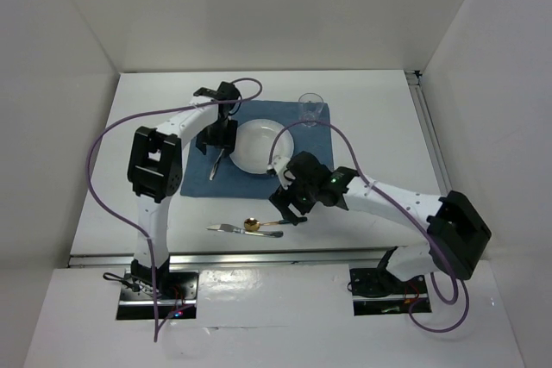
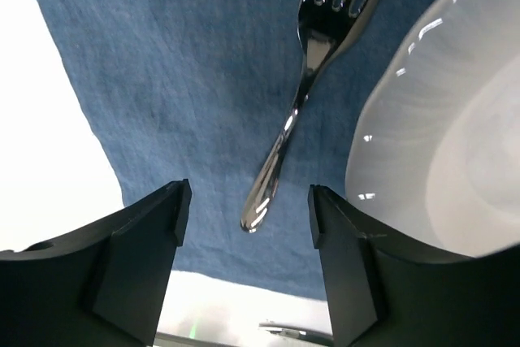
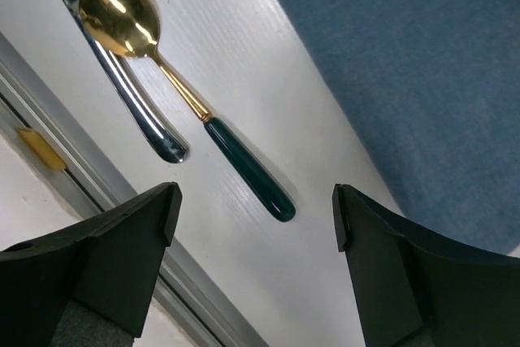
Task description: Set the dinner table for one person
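Observation:
The white dinner table (image 1: 379, 127) carries a blue placemat (image 1: 233, 185) with a white plate (image 1: 259, 146) on it. A silver fork (image 1: 216, 164) lies on the mat left of the plate. My left gripper (image 1: 216, 146) is open and empty above the fork's handle end (image 2: 268, 176), its jaws either side of it, the plate (image 2: 455, 144) to its right. A gold spoon with a dark green handle (image 1: 263, 224) and a silver knife (image 1: 237, 229) lie on the bare table in front of the mat. My right gripper (image 1: 289, 208) is open and empty just above the spoon's handle (image 3: 244, 172).
A clear glass (image 1: 310, 108) stands at the mat's far right corner. A metal rail (image 1: 259, 256) runs along the table's near edge, close to the knife (image 3: 122, 79) and spoon. White walls close in the left, back and right sides.

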Motion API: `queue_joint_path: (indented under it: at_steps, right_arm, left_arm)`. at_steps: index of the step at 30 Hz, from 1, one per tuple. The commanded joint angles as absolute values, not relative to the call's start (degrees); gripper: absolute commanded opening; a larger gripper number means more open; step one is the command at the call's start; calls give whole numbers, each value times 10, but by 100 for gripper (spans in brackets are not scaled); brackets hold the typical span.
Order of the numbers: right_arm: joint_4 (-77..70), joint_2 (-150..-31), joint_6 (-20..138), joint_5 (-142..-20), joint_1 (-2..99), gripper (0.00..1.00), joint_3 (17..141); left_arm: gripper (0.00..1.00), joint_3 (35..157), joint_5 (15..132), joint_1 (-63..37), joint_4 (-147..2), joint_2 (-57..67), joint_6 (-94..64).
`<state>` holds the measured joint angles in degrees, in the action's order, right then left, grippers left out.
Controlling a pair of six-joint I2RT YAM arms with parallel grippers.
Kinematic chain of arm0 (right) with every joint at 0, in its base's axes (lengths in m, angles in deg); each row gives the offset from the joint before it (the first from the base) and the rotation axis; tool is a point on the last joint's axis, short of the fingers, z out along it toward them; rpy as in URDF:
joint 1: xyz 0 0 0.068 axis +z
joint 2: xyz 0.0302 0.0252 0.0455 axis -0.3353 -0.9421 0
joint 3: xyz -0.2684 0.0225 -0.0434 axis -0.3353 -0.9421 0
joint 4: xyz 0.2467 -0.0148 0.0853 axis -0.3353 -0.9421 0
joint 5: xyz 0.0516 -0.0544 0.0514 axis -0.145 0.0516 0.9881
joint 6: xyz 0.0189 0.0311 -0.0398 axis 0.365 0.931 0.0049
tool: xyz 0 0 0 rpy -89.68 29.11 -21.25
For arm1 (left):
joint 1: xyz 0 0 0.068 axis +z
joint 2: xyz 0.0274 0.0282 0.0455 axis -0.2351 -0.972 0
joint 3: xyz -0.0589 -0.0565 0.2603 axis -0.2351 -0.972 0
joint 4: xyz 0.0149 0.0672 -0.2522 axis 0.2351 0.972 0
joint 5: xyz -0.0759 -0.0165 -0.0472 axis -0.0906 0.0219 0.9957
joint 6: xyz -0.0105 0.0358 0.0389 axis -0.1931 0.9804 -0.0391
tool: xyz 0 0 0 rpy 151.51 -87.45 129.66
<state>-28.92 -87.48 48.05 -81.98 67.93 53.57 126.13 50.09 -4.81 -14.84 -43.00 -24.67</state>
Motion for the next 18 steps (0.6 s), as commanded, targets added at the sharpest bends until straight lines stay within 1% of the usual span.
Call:
queue_joint_path:
  at_steps: [1, 2, 3, 4, 5, 8, 10, 18]
  right_arm:
    - [-254, -905, 450, -850, 704, 86, 537]
    - [-234, -910, 450, -858, 704, 80, 530]
    - [-220, -910, 441, -858, 704, 78, 516]
    - [-206, -910, 435, -858, 704, 78, 507]
    - [-183, -910, 424, -858, 704, 76, 500]
    - [-168, -915, 418, -858, 704, 74, 486]
    - [-163, -923, 405, -850, 704, 71, 486]
    - [-147, -949, 400, -825, 709, 71, 458]
  left_arm:
    - [77, 1285, 516, -48, -125, -375, -250]
    - [77, 1285, 523, -48, -125, -364, -250]
    - [77, 1285, 528, -48, -125, -340, -255]
    - [77, 1285, 529, -48, -125, -329, -255]
    - [77, 1285, 542, -48, -120, -318, -263]
    - [77, 1290, 549, -48, -120, -282, -268]
    - [77, 1296, 560, -48, -114, -262, -274]
    - [77, 1302, 580, -36, -114, -229, -285]
